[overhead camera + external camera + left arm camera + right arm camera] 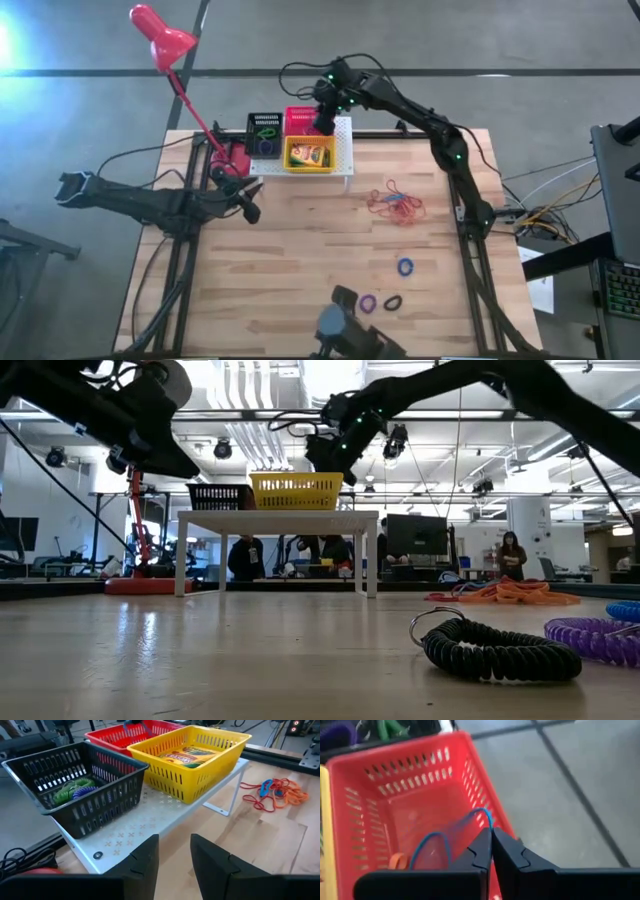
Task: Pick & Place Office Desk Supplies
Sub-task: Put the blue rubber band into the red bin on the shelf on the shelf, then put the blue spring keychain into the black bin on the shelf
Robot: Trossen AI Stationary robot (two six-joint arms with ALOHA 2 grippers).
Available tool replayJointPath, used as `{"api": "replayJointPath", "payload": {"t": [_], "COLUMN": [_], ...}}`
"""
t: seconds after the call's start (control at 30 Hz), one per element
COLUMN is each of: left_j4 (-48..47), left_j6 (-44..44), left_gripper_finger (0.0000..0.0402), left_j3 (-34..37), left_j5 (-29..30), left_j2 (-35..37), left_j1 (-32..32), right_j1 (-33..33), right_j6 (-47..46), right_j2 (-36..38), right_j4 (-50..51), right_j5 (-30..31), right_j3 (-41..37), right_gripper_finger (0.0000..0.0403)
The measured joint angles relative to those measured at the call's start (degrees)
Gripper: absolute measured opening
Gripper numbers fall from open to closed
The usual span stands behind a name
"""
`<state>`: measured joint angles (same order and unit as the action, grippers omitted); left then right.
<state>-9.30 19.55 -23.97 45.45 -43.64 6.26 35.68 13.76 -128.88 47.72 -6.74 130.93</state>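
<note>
The right end effector [491, 851] hangs over the red mesh basket [410, 805], fingers pinched together on a thin blue rubber band [442, 837] that loops down into the basket, with an orange band [397, 861] lying on the basket floor beneath. The step in hand looks like a drop, and the clean way is to part the fingers only while the loop hangs fully inside the walls, then rise straight up so nothing snags on the rim. From above, the right arm reaches long across to the white perforated stand [345, 160] at the far edge of the tabletop [300, 260], wrist bent downward. The left end effector [174, 857] waits raised beside the stand, fingers apart and empty, facing the black basket [75, 790] and the yellow basket [195, 762] with its crayon box [192, 756]. More rubber bands [396, 203] lie tangled on the tabletop.
</note>
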Motion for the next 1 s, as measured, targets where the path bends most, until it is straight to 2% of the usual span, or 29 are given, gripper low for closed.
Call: {"api": "replayJointPath", "payload": {"t": [0.1,0.27,0.4,0.53,0.63,0.73,0.87,1.0], "left_j4": [0.00,0.00,0.00,0.02,0.04,0.06,0.39,2.57], "left_j6": [0.33,0.66,1.89,3.24,3.48,3.43,2.62,1.41], "left_gripper_finger": [0.0116,0.0116,0.0116,0.0116,0.0116,0.0116,0.0116,0.0116], "left_j3": [0.00,0.00,0.00,0.00,0.00,0.00,0.00,0.00], "left_j5": [-0.61,-3.81,-6.12,-10.30,-12.99,-13.58,-13.56,-13.85], "left_j2": [0.00,-0.07,-0.07,-0.07,-0.09,-0.11,-0.44,-2.92], "left_j1": [0.00,0.02,0.07,0.12,0.22,0.44,1.25,3.31], "right_j1": [0.21,0.41,-0.66,-3.31,-7.07,-12.44,-22.11,-32.56], "right_j6": [0.41,0.96,0.83,0.99,-0.90,-5.06,-15.10,-27.43], "right_j2": [-2.29,-0.45,5.14,11.42,18.00,25.97,35.72,46.38], "right_j4": [3.99,3.63,3.27,5.22,5.88,5.10,-0.09,-6.72], "right_j5": [-1.31,-1.03,-1.10,-1.24,-1.07,-0.09,7.21,14.83], "right_j3": [4.31,1.51,0.44,-4.16,-12.65,-25.13,-44.04,-58.21], "right_gripper_finger": [0.0042,0.0104,0.0134,0.0139,0.0131,0.0117,0.0101,0.0086]}}
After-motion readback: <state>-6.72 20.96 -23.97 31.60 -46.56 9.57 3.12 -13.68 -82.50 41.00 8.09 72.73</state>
